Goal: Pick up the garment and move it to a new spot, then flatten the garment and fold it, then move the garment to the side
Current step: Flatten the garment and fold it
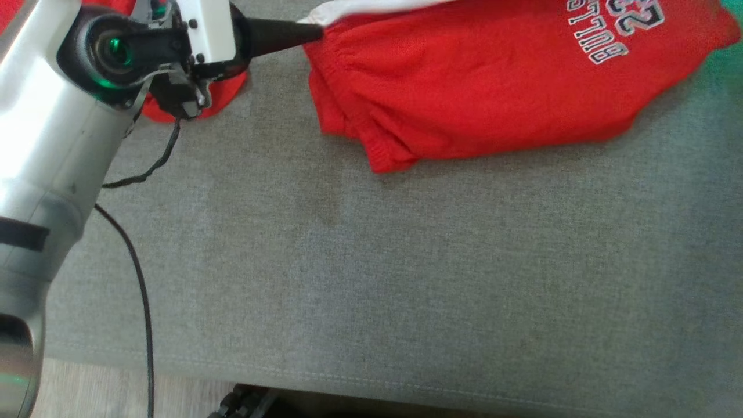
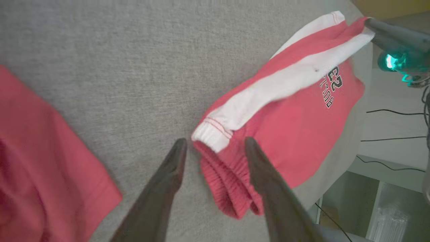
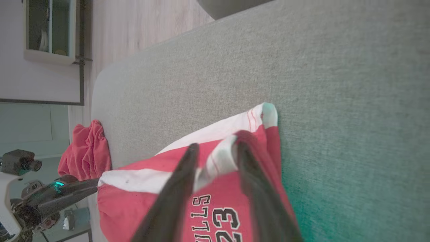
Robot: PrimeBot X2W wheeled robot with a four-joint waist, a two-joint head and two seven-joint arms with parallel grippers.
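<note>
My left tool [image 2: 215, 141] gapes empty astride the folded red-and-white mesh shorts [image 2: 295, 134], grip of the right tool [image 3: 216, 144] unclear; I'd lift both straight off.

The red garment [image 1: 493, 87] is seen from above by the head camera and closely (from opposite ends) by both wrist cameras.

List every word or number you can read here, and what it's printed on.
"BULLS": on the red-and-white garment, upside down in the head view.
"23": on the same garment, beside that word, clearest in the right wrist view.
The left wrist view shows the same print, too blurred to read fully.
</note>
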